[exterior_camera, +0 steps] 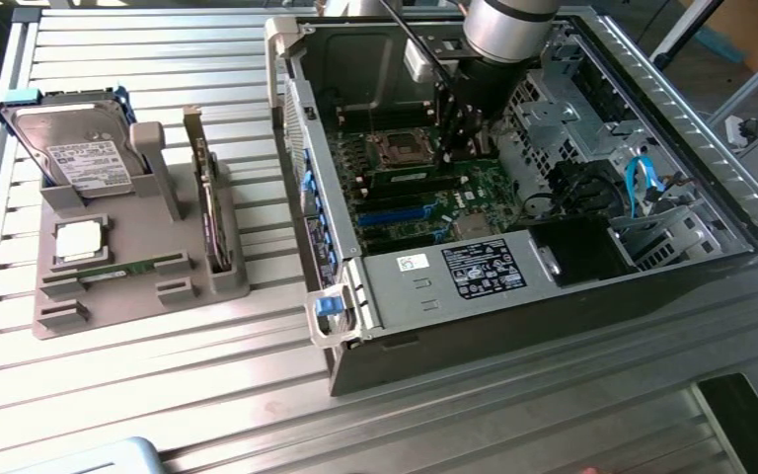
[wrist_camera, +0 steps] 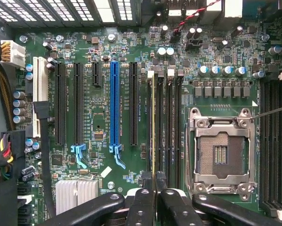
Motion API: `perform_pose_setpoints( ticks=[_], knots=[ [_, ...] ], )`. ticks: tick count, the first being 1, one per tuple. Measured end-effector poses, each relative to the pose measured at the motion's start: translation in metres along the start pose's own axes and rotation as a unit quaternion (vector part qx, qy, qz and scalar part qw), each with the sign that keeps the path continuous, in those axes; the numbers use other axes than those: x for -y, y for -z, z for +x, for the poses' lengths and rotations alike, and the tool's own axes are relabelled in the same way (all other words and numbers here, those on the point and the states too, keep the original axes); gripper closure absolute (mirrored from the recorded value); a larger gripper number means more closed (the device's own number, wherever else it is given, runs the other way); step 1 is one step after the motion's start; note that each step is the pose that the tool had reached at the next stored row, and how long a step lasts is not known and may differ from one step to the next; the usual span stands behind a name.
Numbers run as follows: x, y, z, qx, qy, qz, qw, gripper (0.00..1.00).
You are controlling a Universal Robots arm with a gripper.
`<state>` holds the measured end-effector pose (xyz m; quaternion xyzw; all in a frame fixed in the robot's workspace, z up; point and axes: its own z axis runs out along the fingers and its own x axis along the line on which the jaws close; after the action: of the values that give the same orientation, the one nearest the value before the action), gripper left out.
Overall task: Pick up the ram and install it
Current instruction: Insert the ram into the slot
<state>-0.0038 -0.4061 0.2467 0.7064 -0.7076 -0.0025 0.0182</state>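
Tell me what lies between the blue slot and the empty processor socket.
In the wrist view, a black expansion slot and four memory slots lie there, with the ram edge-on at one of them.

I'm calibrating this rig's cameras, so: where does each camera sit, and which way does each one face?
Exterior view: mounted high, looking down at the table, fixture and open computer case; the arm reaches into it.
Wrist view: on the wrist, facing squarely onto the motherboard; the gripper, shut on the ram, shows.
Shared: the motherboard and its CPU socket.
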Motion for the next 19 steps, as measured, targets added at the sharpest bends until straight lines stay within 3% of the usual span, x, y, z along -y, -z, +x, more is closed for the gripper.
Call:
perform_pose_setpoints(
  ticks=[19],
  knots=[
    [-0.0017,-0.0048,0.0002,0.0001,0.0,0.0005,1.0,0.88]
  ],
)
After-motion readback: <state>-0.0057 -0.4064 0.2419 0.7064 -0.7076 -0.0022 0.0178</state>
